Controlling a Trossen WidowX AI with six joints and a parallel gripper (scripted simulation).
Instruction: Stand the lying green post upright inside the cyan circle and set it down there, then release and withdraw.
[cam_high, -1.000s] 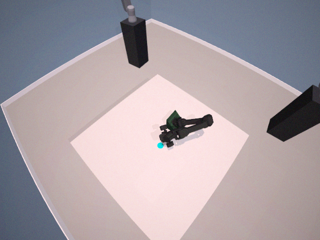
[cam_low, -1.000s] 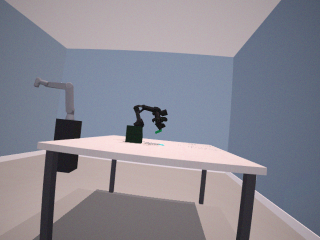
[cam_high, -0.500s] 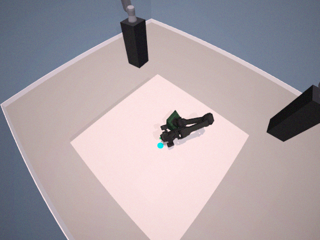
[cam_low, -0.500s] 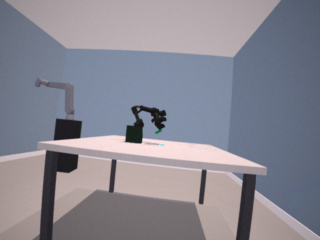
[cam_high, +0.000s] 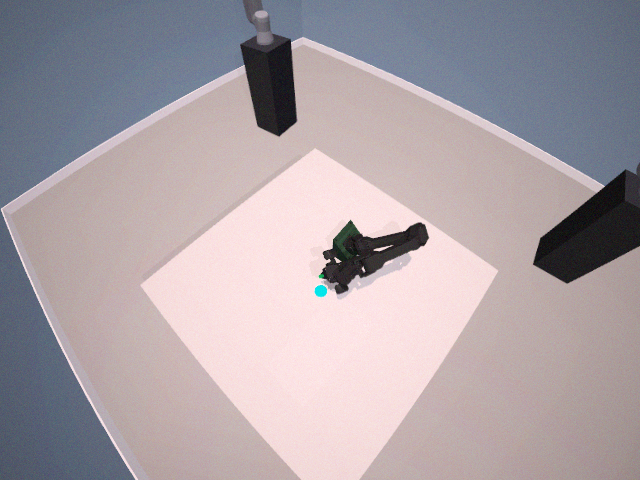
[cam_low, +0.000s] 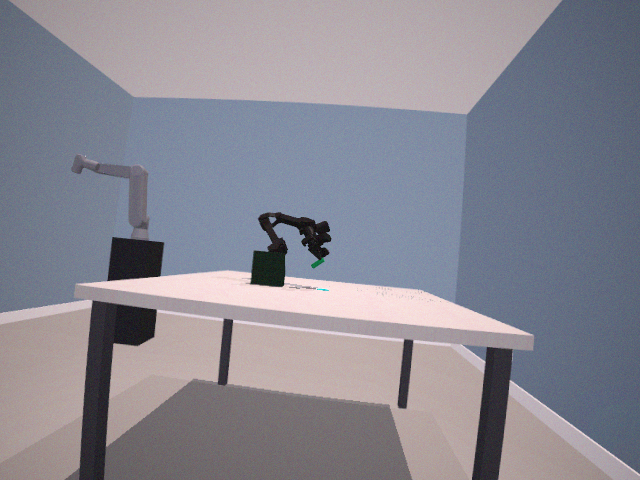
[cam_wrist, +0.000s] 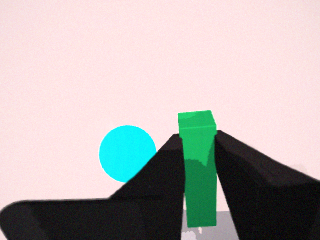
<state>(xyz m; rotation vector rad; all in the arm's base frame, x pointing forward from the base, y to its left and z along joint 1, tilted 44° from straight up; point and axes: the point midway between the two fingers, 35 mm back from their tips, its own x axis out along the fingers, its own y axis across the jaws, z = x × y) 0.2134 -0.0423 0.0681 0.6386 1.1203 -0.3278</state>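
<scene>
Checking top view: tip of green post (cam_high: 321, 276) (cam_low: 317, 263) (cam_wrist: 200, 165) just off cyan circle (cam_high: 320, 290) (cam_low: 323, 289) (cam_wrist: 127, 153), at about 12 o'clock from it. Not over target. Rest of post hidden under black arm (cam_high: 422, 234) (cam_low: 294, 221). Shift wanted toward 6 o'clock in this view, likely small; judge again once upright, since tilt and height skew the look.

Exterior: post up off surface (cam_high: 310, 361) (cam_low: 310, 304) (cam_wrist: 150, 60), leaning, high end toward 2 o'clock, low end toward 8. Neither lying flat nor upright. Step in hand, by guess: pitching to vertical. Best to finish rotation up here, with room for the low end to swing, then centre, then descend straight. Circle near 6 o'clock below post, hard to range from this low angle.

Wrist: jaws clenched on post, one finger against each side, near end poking out past the fingertips toward 12 o'clock. No visible gap at the pads. Circle at 9 o'clock from post, partly cut off by one finger. Keep grip firm while turning; slip would spoil the vertical. Lower slowly, square the end face to surface, stop at full contact. Don't press. Then open evenly and back off along the finger line, no sideways drag, to avoid tipping.
</scene>
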